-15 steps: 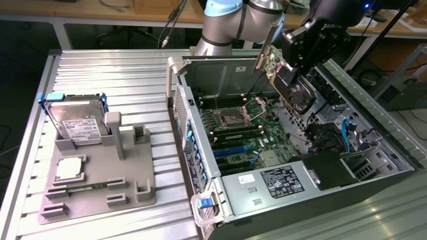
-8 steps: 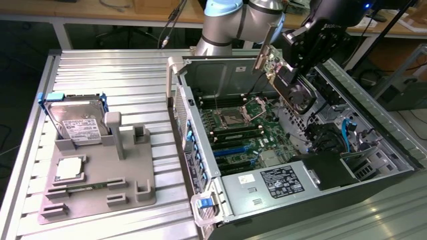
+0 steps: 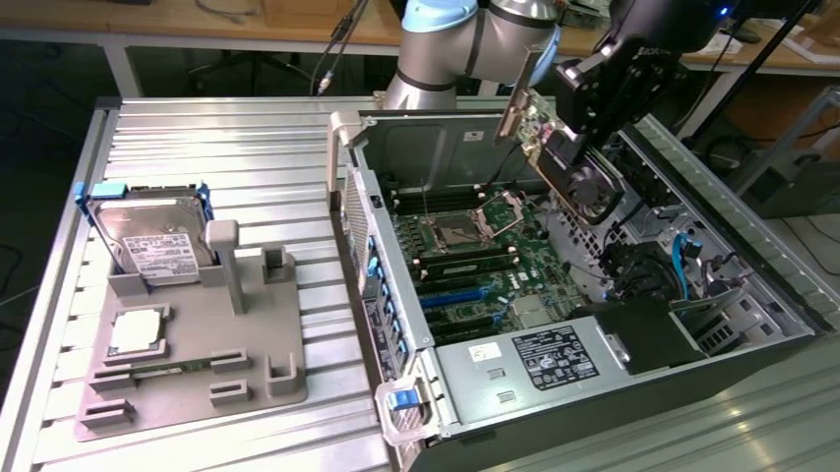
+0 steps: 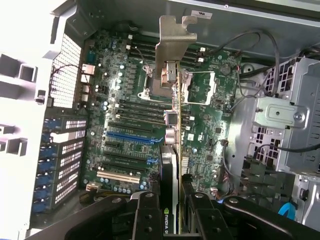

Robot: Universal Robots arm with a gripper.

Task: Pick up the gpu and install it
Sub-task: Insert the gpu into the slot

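Count: one gpu (image 4: pixel 170 120), one gripper (image 4: pixel 172 222), one open case (image 3: pixel 434 147), one hard drive (image 3: pixel 151 241).
Gripper: clenched on the gpu.
Gpu: aloft over the motherboard (image 4: pixel 125 115), within the case's walls.
Long axis: tilted, bracket end farthest from gripper.

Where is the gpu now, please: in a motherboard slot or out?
Out: the gripper holds the gpu raised above the motherboard, not seated.

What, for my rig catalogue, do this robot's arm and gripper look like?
The arm is a smooth silvery-grey cylinder with a pale blue joint cap. The black wrist housing carries a small blue light. The gripper is matte black; its fingers are angular bars with round screw holes.
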